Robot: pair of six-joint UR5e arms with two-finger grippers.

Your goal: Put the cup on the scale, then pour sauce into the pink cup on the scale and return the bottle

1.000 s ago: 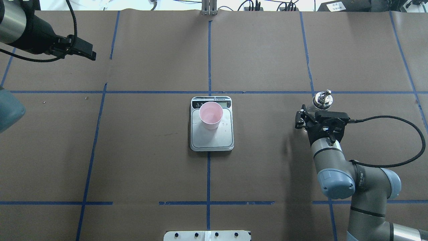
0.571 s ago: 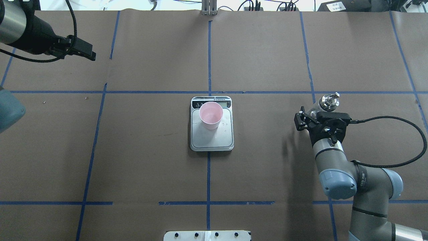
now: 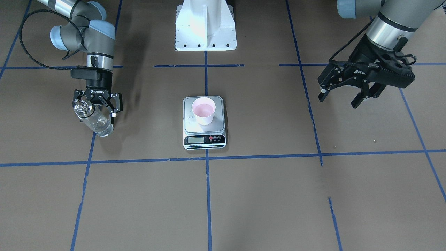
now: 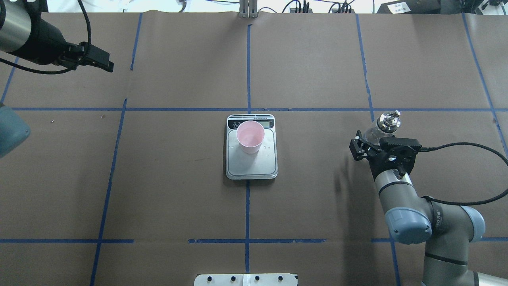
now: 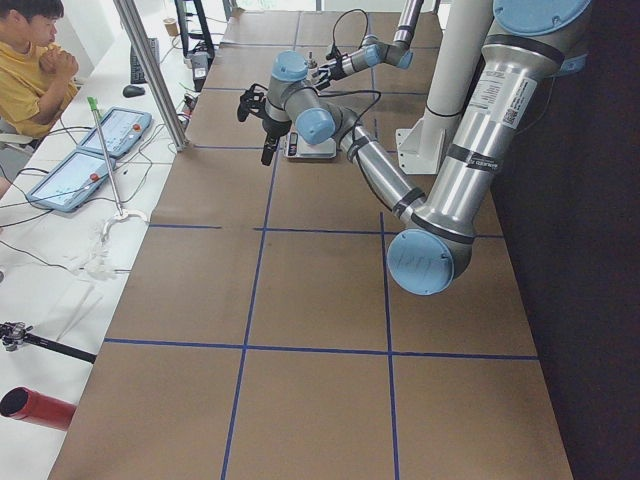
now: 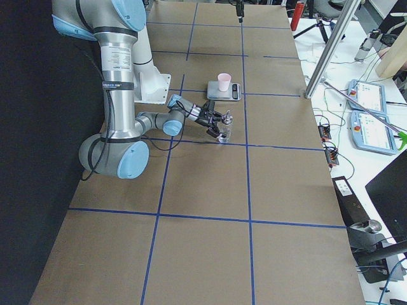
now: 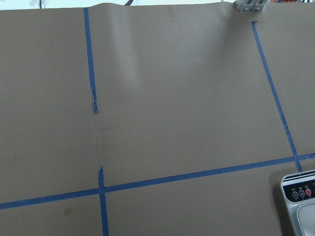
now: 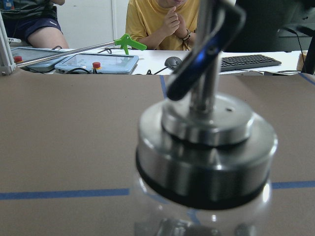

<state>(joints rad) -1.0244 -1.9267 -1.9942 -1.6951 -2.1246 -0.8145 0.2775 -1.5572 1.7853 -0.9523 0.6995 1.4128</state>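
Observation:
The pale pink cup (image 4: 250,136) stands upright on the silver scale (image 4: 251,169) at the table's middle; both also show in the front view, the cup (image 3: 203,109) on the scale (image 3: 205,140). Whether sauce is in the cup I cannot tell; small droplets lie on the platform. My right gripper (image 3: 94,111) is open around the clear glass bottle (image 3: 99,123), which is tilted, low over the table, well off to my right of the scale. Its silver pour-spout cap (image 8: 206,147) fills the right wrist view. My left gripper (image 3: 343,96) is open and empty, high over the far left.
Blue tape lines cross the brown paper table cover. The white robot base mount (image 3: 205,28) stands at the near edge behind the scale. A corner of the scale (image 7: 301,199) shows in the left wrist view. An operator (image 5: 30,50) and tablets sit beyond the far edge.
My right gripper has shifted a little to the right and toward my base, and the bottle's tilt has changed slightly. The left arm, cup and scale have not moved.

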